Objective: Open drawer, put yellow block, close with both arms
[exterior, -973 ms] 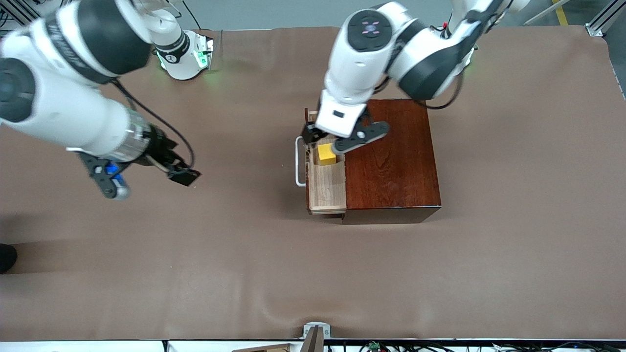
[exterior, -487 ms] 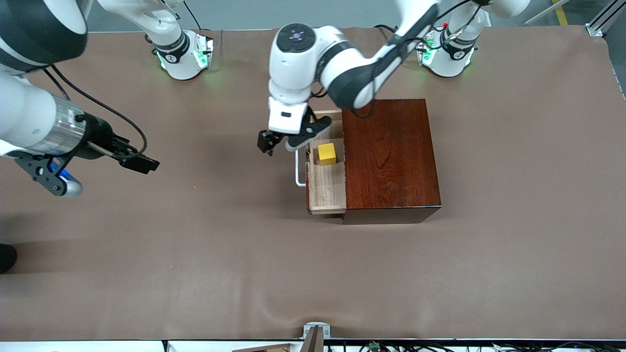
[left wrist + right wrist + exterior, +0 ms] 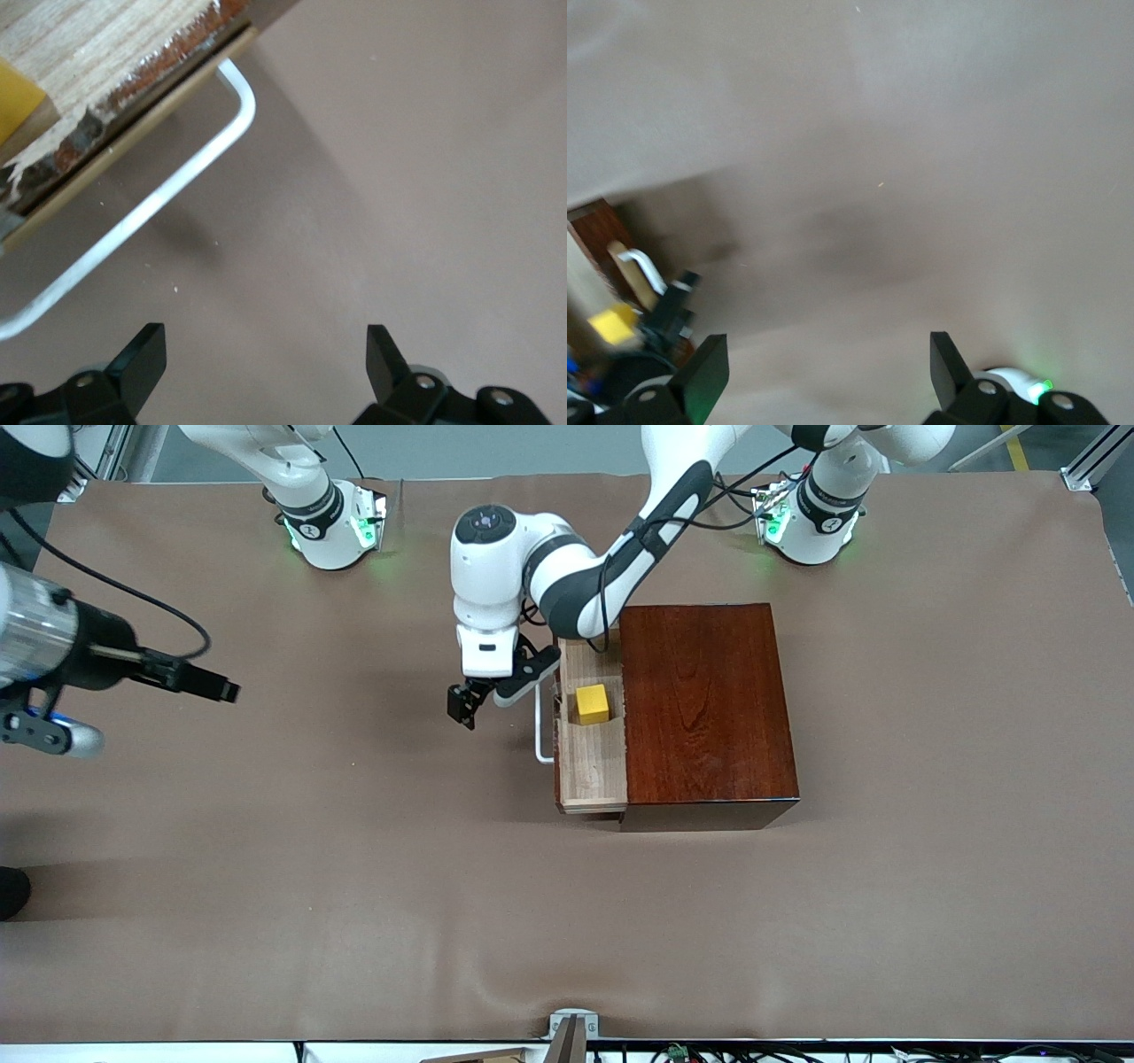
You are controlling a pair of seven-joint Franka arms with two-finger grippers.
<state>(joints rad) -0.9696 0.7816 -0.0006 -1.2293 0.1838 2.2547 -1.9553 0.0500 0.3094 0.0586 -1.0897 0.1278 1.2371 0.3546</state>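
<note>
The reddish-brown wooden box [image 3: 709, 708] stands mid-table with its pale drawer [image 3: 589, 766] pulled out toward the right arm's end. The yellow block [image 3: 592, 703] lies in the drawer, and a corner of the block [image 3: 13, 102] shows in the left wrist view. My left gripper [image 3: 494, 691] hangs open over bare cloth in front of the white handle [image 3: 539, 735]. In its wrist view the left gripper [image 3: 266, 363] holds nothing, and the handle [image 3: 159, 199] runs just ahead of it. My right gripper [image 3: 44, 731] is open and empty over the right arm's end of the table, with its fingers [image 3: 709, 372] wide apart.
Brown cloth [image 3: 354, 868] covers the whole table. The green-lit bases [image 3: 332, 522] [image 3: 802, 514] stand along the edge farthest from the front camera. A small metal bracket [image 3: 571, 1027] sits at the nearest edge. The right wrist view shows the box [image 3: 594, 226] far off.
The left gripper has left the spot above the block and dropped to in front of the handle. The right arm has drawn back toward its end of the table. The block stays in the drawer.
</note>
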